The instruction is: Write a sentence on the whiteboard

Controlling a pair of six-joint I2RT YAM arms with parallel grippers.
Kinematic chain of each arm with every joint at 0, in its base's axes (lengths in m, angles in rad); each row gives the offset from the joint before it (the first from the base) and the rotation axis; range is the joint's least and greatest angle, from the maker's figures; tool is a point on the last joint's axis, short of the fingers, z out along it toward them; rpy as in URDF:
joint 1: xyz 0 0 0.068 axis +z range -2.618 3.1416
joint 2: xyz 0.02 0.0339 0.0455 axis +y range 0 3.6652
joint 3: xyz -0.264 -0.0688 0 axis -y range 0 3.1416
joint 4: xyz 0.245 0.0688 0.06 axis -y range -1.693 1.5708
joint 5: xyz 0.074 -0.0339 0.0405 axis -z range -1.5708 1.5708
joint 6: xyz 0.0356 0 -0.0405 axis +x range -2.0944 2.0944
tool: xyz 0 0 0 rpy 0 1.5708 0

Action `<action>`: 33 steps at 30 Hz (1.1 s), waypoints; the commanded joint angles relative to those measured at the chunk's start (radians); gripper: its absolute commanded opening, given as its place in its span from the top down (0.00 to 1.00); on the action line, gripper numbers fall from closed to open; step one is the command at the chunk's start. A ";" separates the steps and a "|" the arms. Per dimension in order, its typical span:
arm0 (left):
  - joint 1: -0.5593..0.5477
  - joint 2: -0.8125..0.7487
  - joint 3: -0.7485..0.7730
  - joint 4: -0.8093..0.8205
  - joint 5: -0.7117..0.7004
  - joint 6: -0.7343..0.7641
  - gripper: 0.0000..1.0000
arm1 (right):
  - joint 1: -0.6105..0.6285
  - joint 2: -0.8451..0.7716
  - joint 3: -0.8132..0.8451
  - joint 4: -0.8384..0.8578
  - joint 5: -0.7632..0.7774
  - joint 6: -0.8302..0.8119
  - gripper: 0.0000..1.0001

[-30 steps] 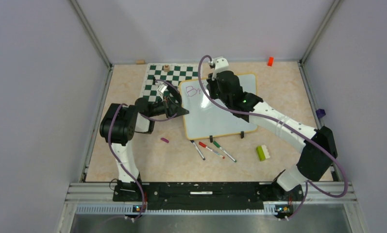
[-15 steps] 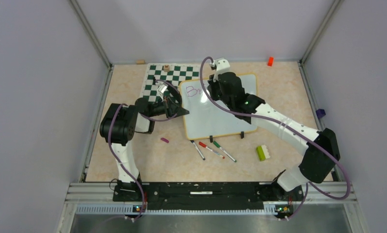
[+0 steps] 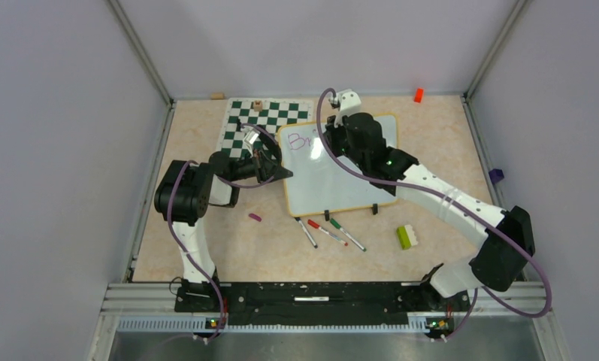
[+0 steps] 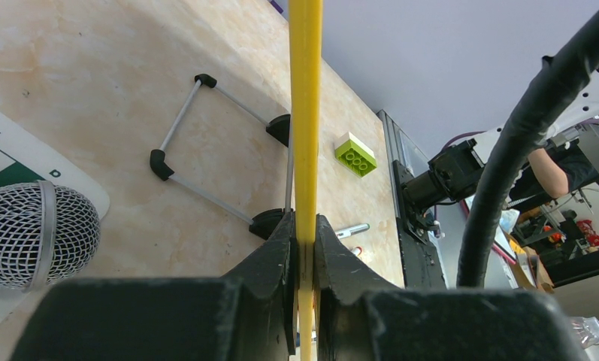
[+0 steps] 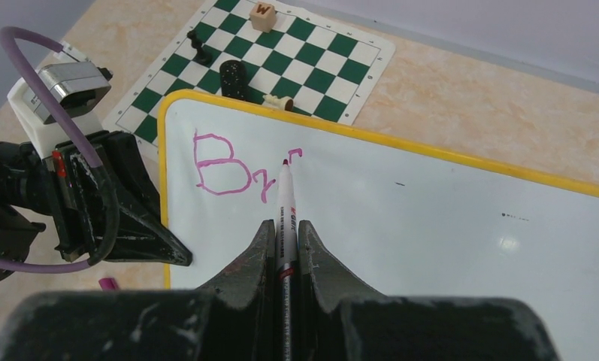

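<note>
Purple-inked marker point(image 5: 287, 192) in right hand point(image 5: 284, 226); 1 whiteboard point(image 5: 431, 226), 3 loose markers point(image 3: 326, 232) nearby.

**Both arms extended, both grippers clamped**

The left arm point(image 3: 185, 197) folds at its elbow, with the forearm lying low and pointing right. The left gripper point(image 4: 305, 226) pinches the yellow rim of the whiteboard point(image 4: 306, 113) between closed jaws. The right arm point(image 3: 446, 201) stretches far forward and leftward, wrist tipped down. The right gripper point(image 5: 283, 233) is squeezed tight on a marker point(image 5: 285, 197).
</note>
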 commanded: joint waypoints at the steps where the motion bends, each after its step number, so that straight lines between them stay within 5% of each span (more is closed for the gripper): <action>1: -0.005 -0.034 -0.002 0.107 0.026 0.004 1.00 | -0.007 0.011 0.009 0.006 -0.006 0.005 1.00; 33: -0.005 -0.032 -0.002 0.108 0.026 0.003 1.00 | -0.007 0.013 -0.047 -0.070 -0.017 0.031 1.00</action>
